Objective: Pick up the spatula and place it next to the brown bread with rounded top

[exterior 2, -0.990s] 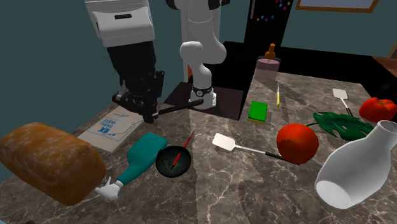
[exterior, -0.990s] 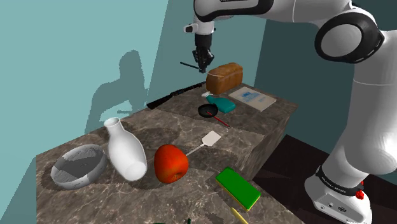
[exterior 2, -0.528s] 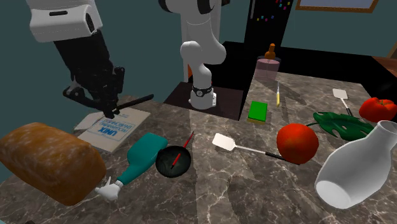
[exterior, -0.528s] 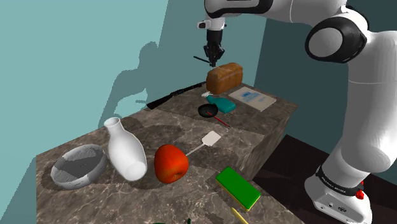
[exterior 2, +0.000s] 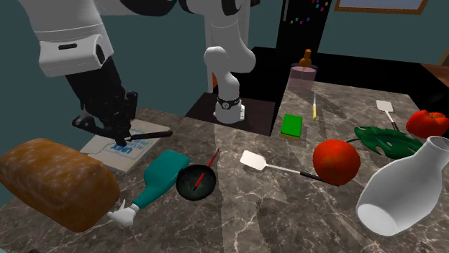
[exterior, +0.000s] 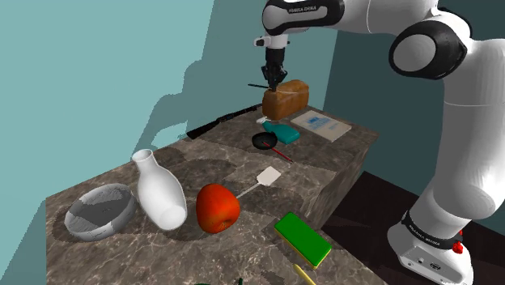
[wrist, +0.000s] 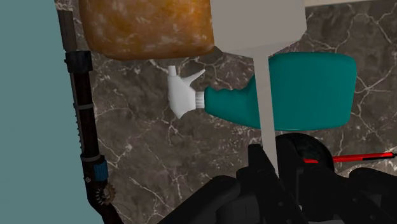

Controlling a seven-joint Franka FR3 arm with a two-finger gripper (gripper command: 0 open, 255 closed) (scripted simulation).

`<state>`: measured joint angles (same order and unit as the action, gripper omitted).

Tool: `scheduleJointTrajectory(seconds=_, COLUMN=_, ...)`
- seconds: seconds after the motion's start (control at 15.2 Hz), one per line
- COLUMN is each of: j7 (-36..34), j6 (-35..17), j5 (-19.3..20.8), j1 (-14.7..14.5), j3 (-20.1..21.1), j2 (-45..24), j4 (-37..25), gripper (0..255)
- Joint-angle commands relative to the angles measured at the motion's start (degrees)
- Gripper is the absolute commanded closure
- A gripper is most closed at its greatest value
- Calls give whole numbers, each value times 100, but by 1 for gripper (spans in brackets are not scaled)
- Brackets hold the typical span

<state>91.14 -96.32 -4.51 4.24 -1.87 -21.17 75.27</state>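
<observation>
One spatula (wrist: pixel 257 25) in hand (wrist: pixel 274 169) (wrist view)

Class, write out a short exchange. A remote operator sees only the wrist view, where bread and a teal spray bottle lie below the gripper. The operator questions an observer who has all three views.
Operator: Is the spatula clear of the table?
Observer: Yes. In the shoulder view the gripper holds the spatula in the air, well above the table and close to the bread.
Operator: Is there another spatula anywhere?
Observer: Yes. In the second exterior view a second spatula lies flat on the marble, its handle pointing at a red fruit.
</observation>
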Motion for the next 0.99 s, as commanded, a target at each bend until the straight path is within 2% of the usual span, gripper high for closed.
scheduleJointTrajectory(seconds=0.0, j7=16, j6=-175, j5=-1, j1=0, j3=-1, j2=28, j4=202, gripper=255)
scheduleJointTrajectory(seconds=0.92, j7=84, j6=-1234, j5=-20, j1=-13, j3=4, j2=-10, j4=1225, gripper=255)
